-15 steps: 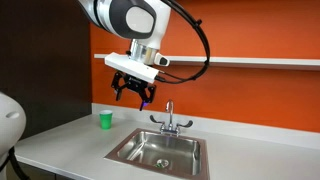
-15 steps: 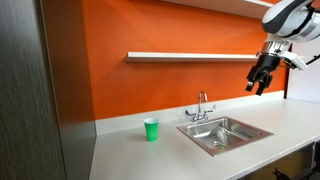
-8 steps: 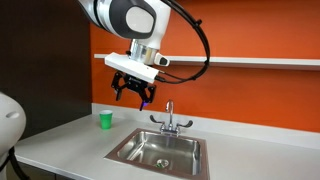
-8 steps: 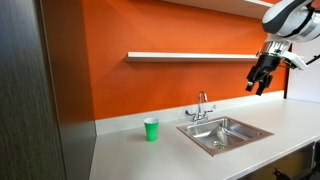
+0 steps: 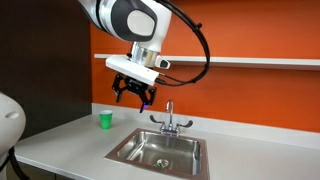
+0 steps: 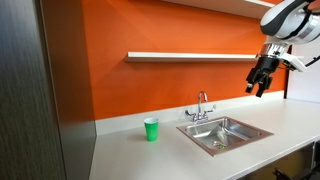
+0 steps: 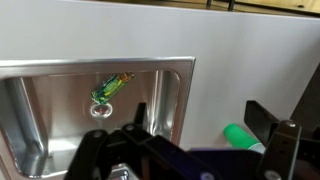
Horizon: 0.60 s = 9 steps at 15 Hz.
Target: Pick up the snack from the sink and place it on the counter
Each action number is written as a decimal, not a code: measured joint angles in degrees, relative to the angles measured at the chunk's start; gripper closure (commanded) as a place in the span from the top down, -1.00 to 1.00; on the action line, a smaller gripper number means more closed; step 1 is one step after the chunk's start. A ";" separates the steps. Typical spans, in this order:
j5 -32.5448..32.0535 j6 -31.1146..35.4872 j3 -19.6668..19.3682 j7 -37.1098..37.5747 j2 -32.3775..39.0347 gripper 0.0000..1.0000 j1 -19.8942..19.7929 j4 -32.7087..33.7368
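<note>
The tool (image 5: pixel 133 97) hangs high in the air with its fingers spread wide and nothing between them; it touches nothing. In an exterior view it sits above the tabletop (image 5: pixel 70 145), up and to one side of the sink (image 5: pixel 116 152), level with the orange wall below the white shelf (image 5: pixel 260 62). In an exterior view the tool (image 6: pixel 258 88) is well above the basin and apart from the faucet (image 6: pixel 202 108).

In the wrist view the two dark fingers of the tool (image 7: pixel 200 122) come in from the lower edge, wide apart, with bare tabletop (image 7: pixel 240 60) showing in the gap.

The snack (image 7: pixel 111 87) lies on the steel floor of the sink (image 7: pixel 170 95), just beside the round drain (image 7: pixel 98 110). It is a small, flat, elongated packet, set at a slant, mostly green with darker patches and a touch of orange at its upper end. It is well apart from the tool. In both exterior views the packet is too small to make out.

A bright green cup (image 5: pixel 104 120) stands upright on the tabletop, apart from the sink; the wrist view catches the cup (image 7: pixel 240 137) between the fingers near the lower edge.
</note>
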 measured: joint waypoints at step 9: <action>3.57 4.53 2.29 0.00 14.20 1.00 0.51 5.90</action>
